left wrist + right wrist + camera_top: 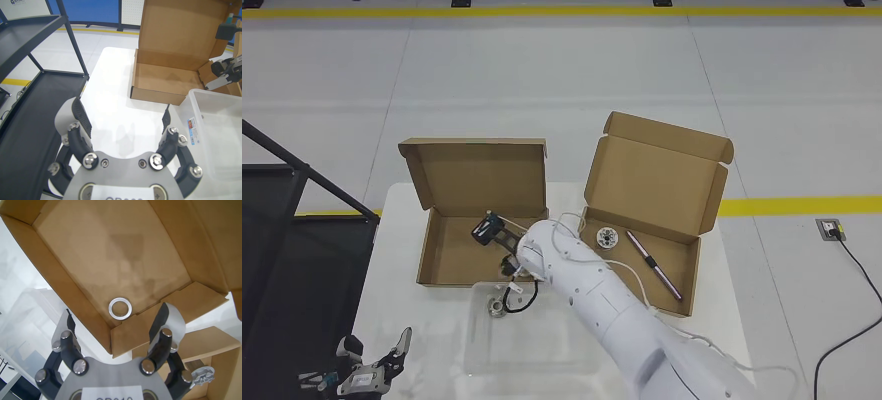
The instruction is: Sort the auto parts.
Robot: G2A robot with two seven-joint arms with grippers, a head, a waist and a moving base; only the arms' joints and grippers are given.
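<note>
A silver washer (120,311) lies in the near corner of the left cardboard box (457,262), the corner beside the clear plastic bin (542,345). My right gripper (116,308) hangs open and empty just above that corner; it also shows from above (505,285) and from the other wrist (221,75). The right cardboard box (682,262) holds a round toothed metal part (607,237) and a thin dark rod (654,265). My left gripper (121,104) is open and empty over the table's bare front left area (367,375).
A black shelf cart (28,91) stands close against the table's left side. Both boxes have their lids standing open at the back. The clear bin's wall (196,117) is just to one side of my left gripper.
</note>
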